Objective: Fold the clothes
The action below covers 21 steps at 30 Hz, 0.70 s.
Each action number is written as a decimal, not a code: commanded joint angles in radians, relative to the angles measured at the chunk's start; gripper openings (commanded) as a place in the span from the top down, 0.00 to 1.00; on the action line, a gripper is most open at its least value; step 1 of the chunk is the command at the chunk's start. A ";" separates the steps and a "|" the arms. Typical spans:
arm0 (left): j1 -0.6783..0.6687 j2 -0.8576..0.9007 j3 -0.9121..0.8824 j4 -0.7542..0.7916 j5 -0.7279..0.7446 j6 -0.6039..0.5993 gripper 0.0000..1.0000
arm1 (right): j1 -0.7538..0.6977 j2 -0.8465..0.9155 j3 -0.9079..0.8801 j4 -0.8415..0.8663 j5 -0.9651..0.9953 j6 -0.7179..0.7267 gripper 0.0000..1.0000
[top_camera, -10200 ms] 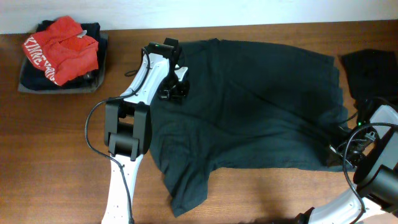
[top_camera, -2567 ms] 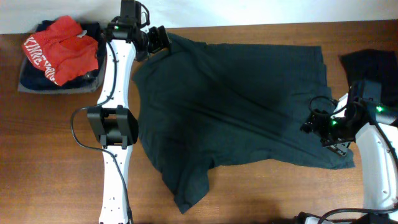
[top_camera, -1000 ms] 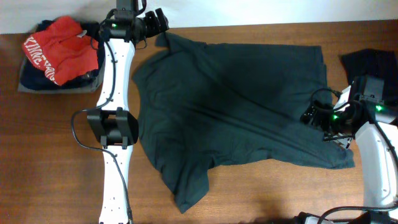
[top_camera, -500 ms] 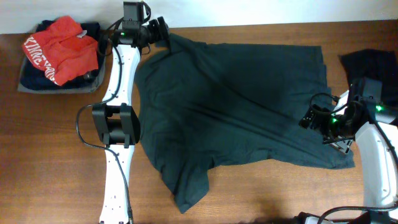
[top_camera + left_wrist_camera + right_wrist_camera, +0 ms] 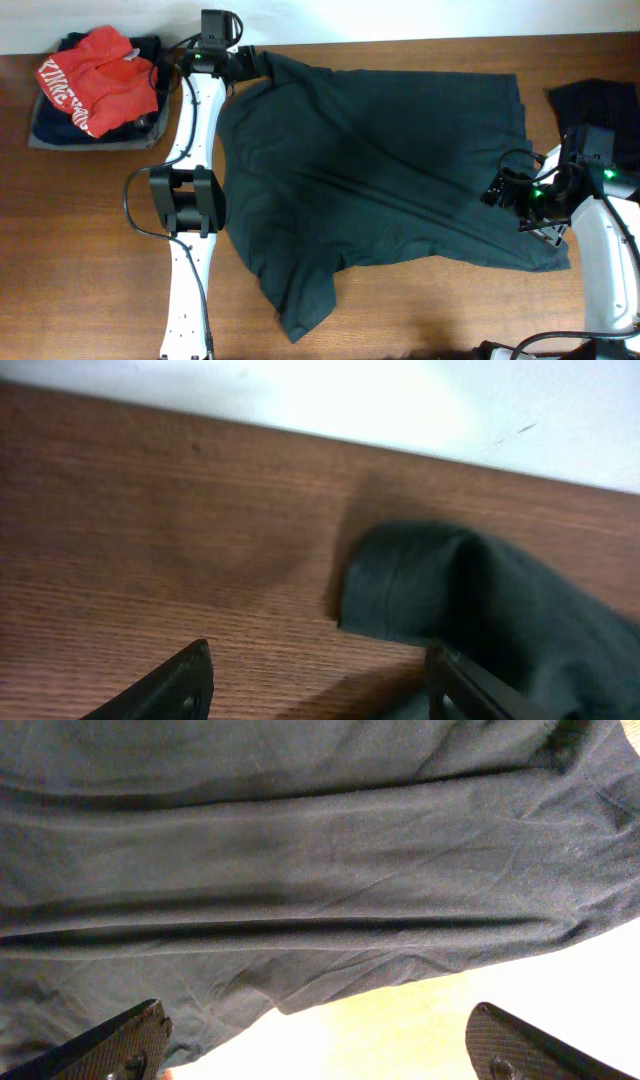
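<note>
A dark green T-shirt (image 5: 380, 170) lies spread across the wooden table (image 5: 80, 250), one sleeve trailing toward the front left. My left gripper (image 5: 252, 62) sits at the shirt's far left corner. In the left wrist view its jaws (image 5: 320, 685) stand apart over bare wood, and the rolled corner of the shirt (image 5: 470, 600) lies just beyond the right finger (image 5: 465, 685). My right gripper (image 5: 505, 192) hovers over the shirt's right side, wide open, with the cloth (image 5: 300, 850) and its hem below it and nothing between the fingers (image 5: 130, 1045).
A red garment (image 5: 98, 78) tops a pile of dark folded clothes on a grey tray at the back left. Another dark garment (image 5: 598, 110) lies at the right edge. A white wall (image 5: 300, 390) runs close behind the table's far edge.
My left gripper has risen a little and moved back toward the far edge, to the shirt's far left corner, and its jaws have opened. The right gripper has risen and shifted.
</note>
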 commanded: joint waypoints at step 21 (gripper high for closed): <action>-0.009 0.076 -0.014 0.105 0.004 0.265 0.31 | 0.009 0.005 0.005 -0.003 0.009 0.004 0.01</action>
